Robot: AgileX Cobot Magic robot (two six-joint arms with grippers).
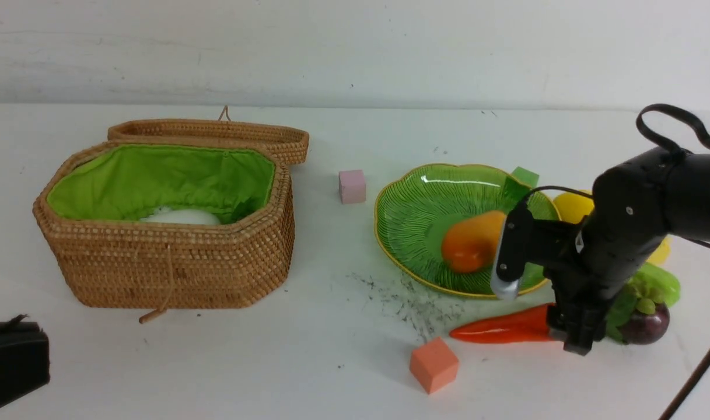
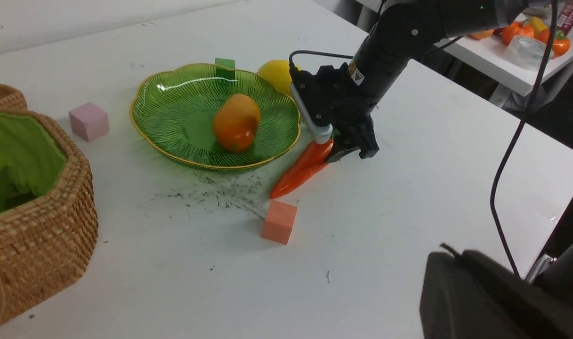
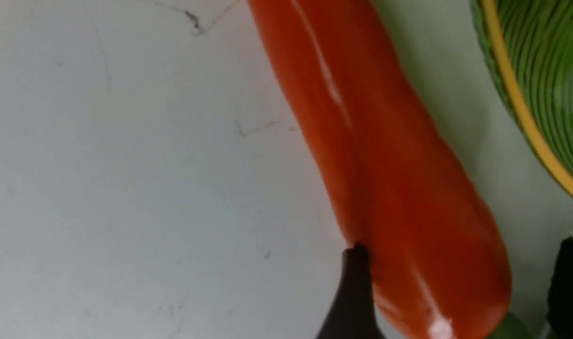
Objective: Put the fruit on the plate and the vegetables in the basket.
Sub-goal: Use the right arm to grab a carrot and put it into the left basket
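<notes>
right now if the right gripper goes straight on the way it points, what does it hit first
Most likely the carrot: the right gripper points down, open, straddling its thick end. The fingertips may touch the table first; depth is unclear.

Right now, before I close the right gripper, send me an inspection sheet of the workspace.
Surface: white table, dark scuff marks in front of the plate.
Job's things: mango on plate; white radish in open basket; carrot, lemon, mangosteen, green gourd on the table.
Clutter: pink cube, green cube, orange cube.
Grippers: right gripper open astride the carrot's thick end; left gripper shut, at the near left.
Cables: black cable loop above the right arm; another cable at the near right.
Surroundings: white wall; second table with coloured items.
</notes>
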